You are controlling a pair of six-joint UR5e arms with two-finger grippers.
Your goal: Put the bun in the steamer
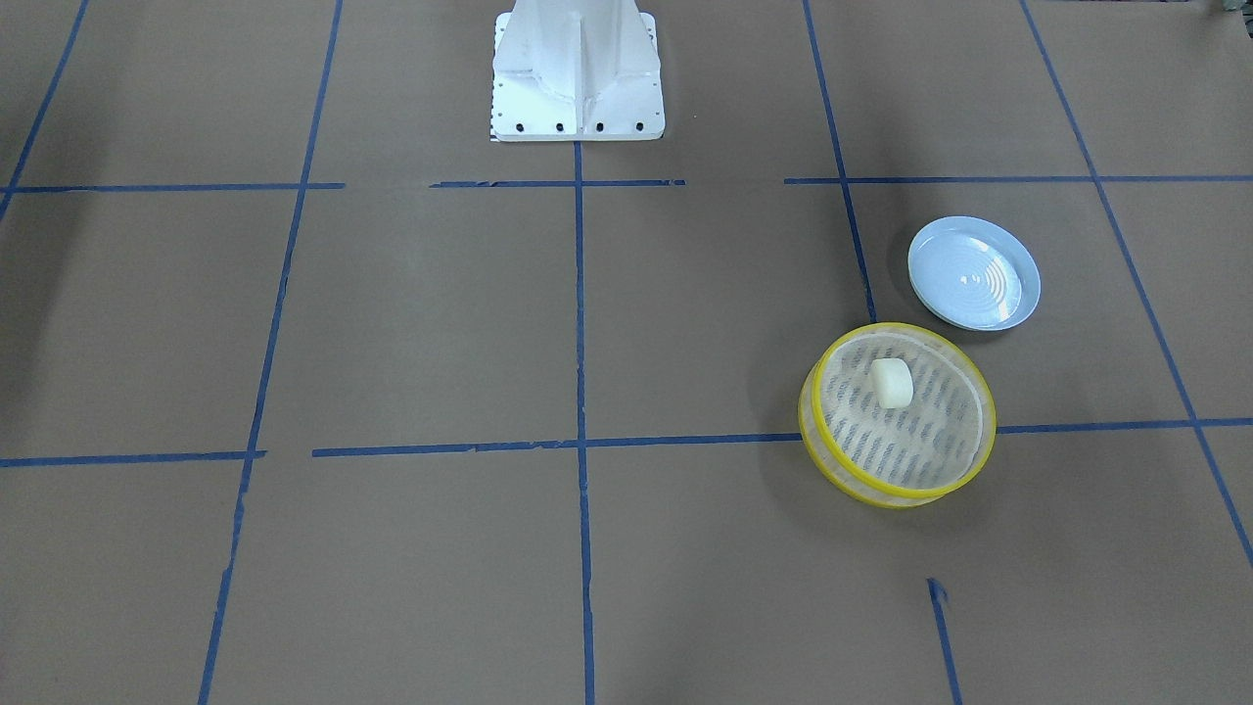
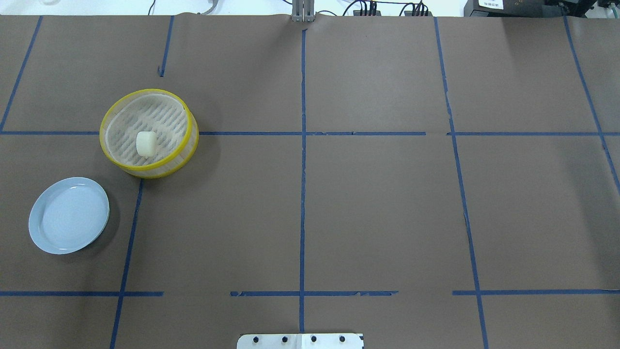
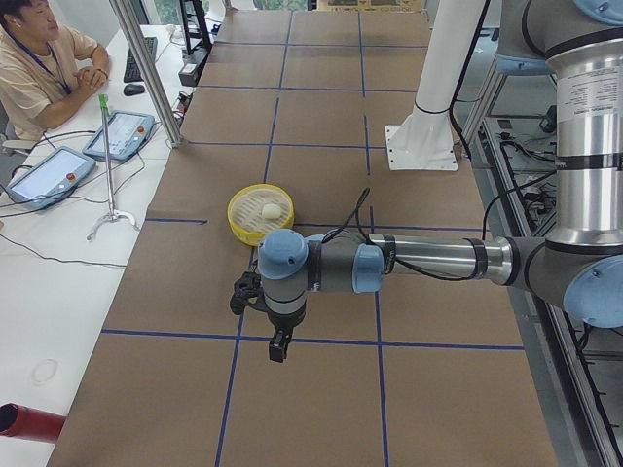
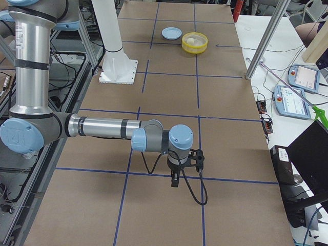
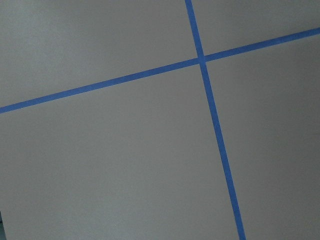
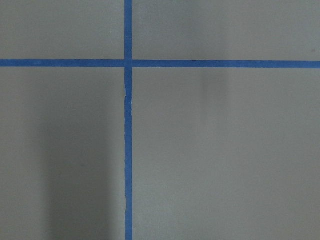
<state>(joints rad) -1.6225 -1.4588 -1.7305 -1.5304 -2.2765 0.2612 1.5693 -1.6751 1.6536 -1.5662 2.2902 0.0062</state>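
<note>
The cream-white bun [image 1: 892, 383] lies inside the yellow-rimmed steamer [image 1: 910, 497], on its slatted base, off centre. It shows the same way in the overhead view, bun [image 2: 146, 144] in steamer [image 2: 102, 131], and in the side views [image 3: 271, 209] [image 4: 191, 40]. Neither gripper shows in the overhead, front or wrist views. My left gripper [image 3: 279, 345] hangs over bare table on the near side of the steamer in the left side view. My right gripper [image 4: 175, 179] hangs far from the steamer at the other table end. I cannot tell whether either is open or shut.
A pale blue ridged plate [image 2: 69, 214] sits empty beside the steamer, nearer the robot. The white robot pedestal [image 1: 578, 69] stands midway along the table's robot-side edge. Blue tape lines grid the brown table. An operator [image 3: 44, 58] and tablets sit past the far edge.
</note>
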